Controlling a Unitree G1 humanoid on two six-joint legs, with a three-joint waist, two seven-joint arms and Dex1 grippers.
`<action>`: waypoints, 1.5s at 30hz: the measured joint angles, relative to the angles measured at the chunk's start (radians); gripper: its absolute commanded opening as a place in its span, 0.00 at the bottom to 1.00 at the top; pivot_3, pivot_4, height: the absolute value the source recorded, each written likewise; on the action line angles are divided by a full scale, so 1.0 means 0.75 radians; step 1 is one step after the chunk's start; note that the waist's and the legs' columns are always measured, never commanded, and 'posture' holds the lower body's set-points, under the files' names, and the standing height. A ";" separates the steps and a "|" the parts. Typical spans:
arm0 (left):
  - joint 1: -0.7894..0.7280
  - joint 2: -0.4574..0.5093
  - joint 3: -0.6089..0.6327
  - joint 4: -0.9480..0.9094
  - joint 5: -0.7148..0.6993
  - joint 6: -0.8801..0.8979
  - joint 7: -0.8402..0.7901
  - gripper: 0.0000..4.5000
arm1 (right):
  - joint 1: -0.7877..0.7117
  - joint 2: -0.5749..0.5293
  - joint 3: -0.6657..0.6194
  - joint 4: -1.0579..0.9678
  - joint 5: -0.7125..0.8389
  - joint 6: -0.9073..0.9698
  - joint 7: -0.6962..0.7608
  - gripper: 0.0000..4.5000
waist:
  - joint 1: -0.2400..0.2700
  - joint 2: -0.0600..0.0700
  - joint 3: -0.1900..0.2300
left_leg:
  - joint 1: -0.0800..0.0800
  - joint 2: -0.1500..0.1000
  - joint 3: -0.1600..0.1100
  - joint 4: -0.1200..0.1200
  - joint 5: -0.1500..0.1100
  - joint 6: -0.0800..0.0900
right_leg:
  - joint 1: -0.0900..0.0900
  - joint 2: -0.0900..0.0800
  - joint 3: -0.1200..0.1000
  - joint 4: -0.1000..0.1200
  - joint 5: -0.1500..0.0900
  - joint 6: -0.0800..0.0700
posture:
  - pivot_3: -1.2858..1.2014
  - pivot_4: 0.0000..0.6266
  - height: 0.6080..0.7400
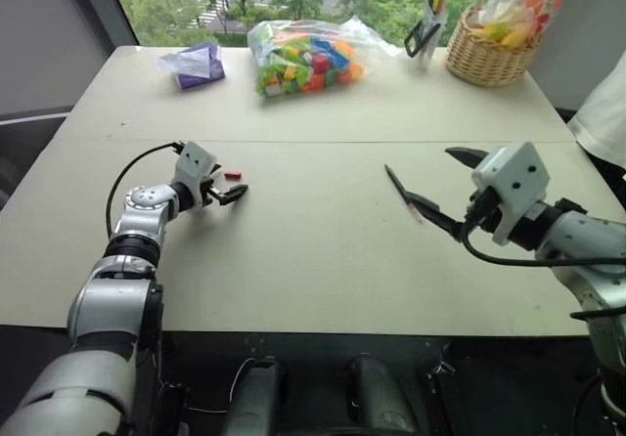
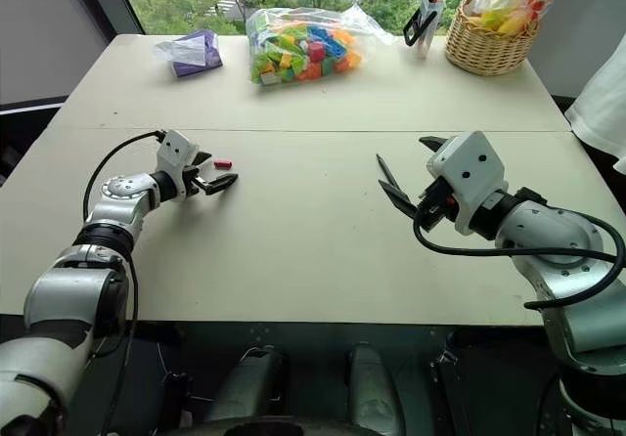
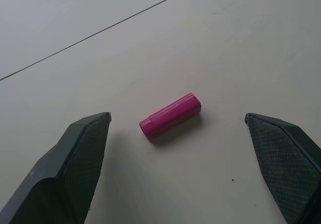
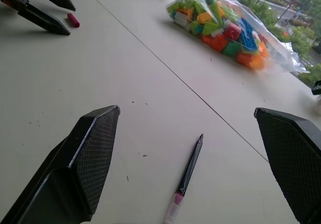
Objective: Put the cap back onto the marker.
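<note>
I saw the left gripper [image 3: 175, 133] spread wide around the cap [image 3: 170, 116] on the table [image 1: 313, 260]. The right gripper [image 4: 195, 148], fingers equally spread and holding nothing, hung above the marker [image 4: 188, 176]

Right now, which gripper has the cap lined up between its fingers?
The left gripper: the red cap lies on the table between its open fingers. The right gripper faces the marker.

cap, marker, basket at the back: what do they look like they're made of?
The cap: likely plastic, smooth magenta-red, moulded seam line along it. The marker: probably plastic, glossy black barrel, pale pinkish end. The basket: woven wicker or rattan by its tan ribbed weave; the exact fibre can't be told.
</note>
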State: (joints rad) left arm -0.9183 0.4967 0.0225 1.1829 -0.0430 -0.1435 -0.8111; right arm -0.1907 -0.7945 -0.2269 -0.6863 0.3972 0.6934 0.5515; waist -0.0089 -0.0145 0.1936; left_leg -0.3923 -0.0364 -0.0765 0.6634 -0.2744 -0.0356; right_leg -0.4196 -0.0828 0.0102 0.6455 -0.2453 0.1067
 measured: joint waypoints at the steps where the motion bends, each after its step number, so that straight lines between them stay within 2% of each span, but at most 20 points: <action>1: -0.003 -0.002 0.002 0.005 0.001 0.001 0.000 1.00 | -0.001 -0.002 0.000 0.000 0.000 0.001 0.000 0.99 | 0.000 0.000 0.000 | 0.000 0.000 0.000 0.000 0.000 0.000 | 0.000 0.000 0.000 0.000 0.000 0.000 | 0.52 0.24 1.00; 16: -0.050 -0.068 0.045 0.091 0.013 0.009 0.040 1.00 | -0.021 -0.076 -0.044 -0.022 0.028 0.085 0.032 0.99 | 0.028 -0.001 -0.001 | 0.002 0.000 0.000 0.002 0.000 0.000 | 0.003 0.000 -0.001 0.001 0.000 0.000 | 0.52 0.24 1.00; 18: -0.049 -0.076 0.054 0.096 0.013 0.009 0.049 0.88 | -0.033 -0.092 -0.046 -0.022 0.034 0.093 0.040 1.00 | 0.029 0.000 -0.001 | 0.002 -0.001 0.000 0.002 0.000 0.000 | 0.004 -0.001 -0.001 0.001 0.000 0.000 | 0.52 0.24 1.00; 19: -0.049 -0.084 0.055 0.096 0.013 0.008 0.046 0.88 | -0.037 -0.100 -0.049 -0.022 0.040 0.099 0.043 1.00 | 0.030 0.000 -0.001 | 0.003 -0.001 -0.001 0.002 0.000 0.000 | 0.005 -0.001 -0.002 0.000 0.000 0.000 | 0.52 0.24 1.00; 21: -0.049 -0.094 0.056 0.097 0.014 0.006 0.050 0.71 | -0.046 -0.110 -0.056 -0.022 0.052 0.106 0.050 1.00 | 0.031 0.000 -0.001 | 0.004 -0.001 -0.002 0.002 0.000 0.000 | 0.007 -0.001 -0.003 0.000 0.000 0.000 | 0.52 0.24 1.00; 36: -0.033 -0.114 0.073 0.077 0.011 0.001 0.062 0.71 | -0.082 -0.128 -0.074 -0.021 0.066 0.121 0.068 1.00 | 0.029 0.000 -0.001 | 0.005 -0.001 -0.003 0.003 0.000 0.000 | 0.008 -0.001 -0.005 0.000 0.000 0.000 | 0.52 0.24 1.00; 45: 0.112 -0.123 0.083 -0.156 -0.033 0.046 -0.080 0.71 | -0.112 -0.128 -0.046 -0.004 0.066 0.128 0.077 1.00 | 0.028 0.000 -0.001 | 0.004 -0.001 -0.003 0.003 0.000 0.000 | 0.008 -0.002 -0.004 -0.001 0.000 0.000 | 0.52 0.24 1.00</action>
State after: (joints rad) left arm -0.8344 0.4043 0.0845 1.0663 -0.0676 -0.1094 -0.8708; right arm -0.2745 -0.8905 -0.2615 -0.6896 0.4467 0.7892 0.6095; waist 0.0119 -0.0145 0.1928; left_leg -0.3891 -0.0371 -0.0789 0.6655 -0.2744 -0.0356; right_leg -0.4134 -0.0846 0.0068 0.6449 -0.2453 0.1067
